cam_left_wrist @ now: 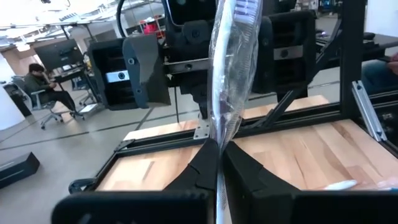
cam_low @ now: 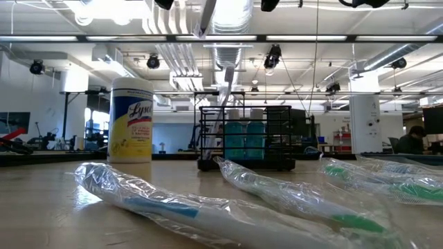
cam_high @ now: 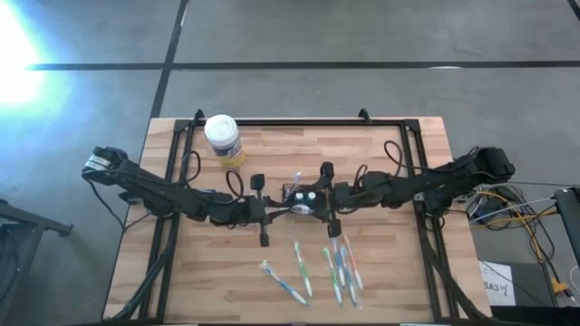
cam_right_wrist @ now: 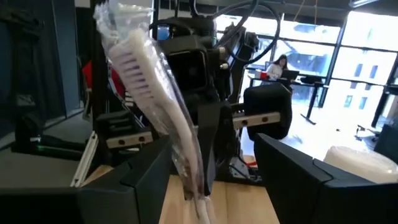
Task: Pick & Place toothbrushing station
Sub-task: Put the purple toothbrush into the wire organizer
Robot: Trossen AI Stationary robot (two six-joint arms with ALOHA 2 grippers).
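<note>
Brush over the black holder
My left gripper [cam_left_wrist: 219,163] pinches a wrapped toothbrush [cam_left_wrist: 231,74] above the toothbrushing station [cam_low: 246,138]; my right gripper [cam_right_wrist: 211,163] is spread wide beside it

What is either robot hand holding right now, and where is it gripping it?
The left hand pinches a plastic-wrapped toothbrush by its handle end, bristles up. The right hand is open around it, holding nothing.

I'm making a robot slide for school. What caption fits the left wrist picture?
The shut left gripper holds a plastic-wrapped toothbrush upright, facing the open right gripper.
</note>
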